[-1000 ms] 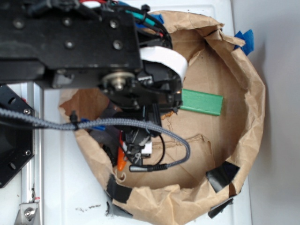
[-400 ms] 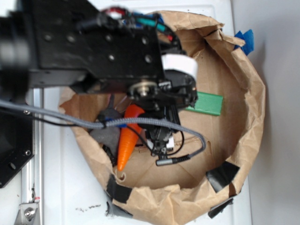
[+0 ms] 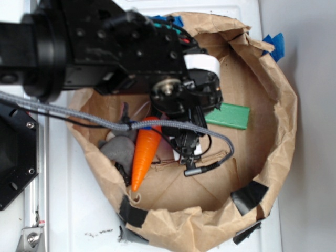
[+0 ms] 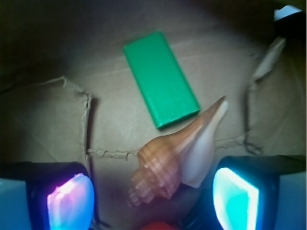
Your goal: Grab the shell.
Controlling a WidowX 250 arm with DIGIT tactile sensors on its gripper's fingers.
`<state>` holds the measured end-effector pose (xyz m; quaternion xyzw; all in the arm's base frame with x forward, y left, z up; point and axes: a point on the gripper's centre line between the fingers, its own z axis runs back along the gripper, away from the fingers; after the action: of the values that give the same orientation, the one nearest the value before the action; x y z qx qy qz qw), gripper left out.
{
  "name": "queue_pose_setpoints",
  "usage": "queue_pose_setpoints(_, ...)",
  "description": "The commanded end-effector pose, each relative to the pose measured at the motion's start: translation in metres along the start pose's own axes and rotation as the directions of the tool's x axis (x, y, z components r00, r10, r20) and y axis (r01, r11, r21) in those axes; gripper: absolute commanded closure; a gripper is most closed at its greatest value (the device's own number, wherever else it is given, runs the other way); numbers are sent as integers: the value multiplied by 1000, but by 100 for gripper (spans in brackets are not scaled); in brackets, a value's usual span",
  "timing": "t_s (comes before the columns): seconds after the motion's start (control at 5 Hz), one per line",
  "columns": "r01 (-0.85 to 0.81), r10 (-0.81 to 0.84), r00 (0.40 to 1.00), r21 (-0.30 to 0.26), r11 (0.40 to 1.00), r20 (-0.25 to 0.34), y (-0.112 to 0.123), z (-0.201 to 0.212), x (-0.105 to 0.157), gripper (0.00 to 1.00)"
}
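Wrist view: your open fingers [image 4: 69,203] straddle the shell [image 4: 175,160], beside the green block [image 4: 160,79]; next, lower and close.

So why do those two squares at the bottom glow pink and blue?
In the wrist view, the glowing pads of the gripper are overexposed and blurry beside the tan ribbed shell; picture corners are dark. In the exterior view, lighting is even and the black arm blocks the shell.
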<state>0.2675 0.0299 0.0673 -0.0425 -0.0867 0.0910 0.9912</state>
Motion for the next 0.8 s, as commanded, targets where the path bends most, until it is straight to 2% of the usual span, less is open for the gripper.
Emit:
queue_pose_setpoints(0.0, -54, 53, 998, 31, 998, 22, 8, 8, 4, 0)
queue_pose_setpoints(0.4, -123, 124, 992, 70, 990, -6, 3, -9, 1, 0)
queue_pose_setpoints(0.6, -128, 133, 990, 102, 987, -45, 3, -26, 10, 0)
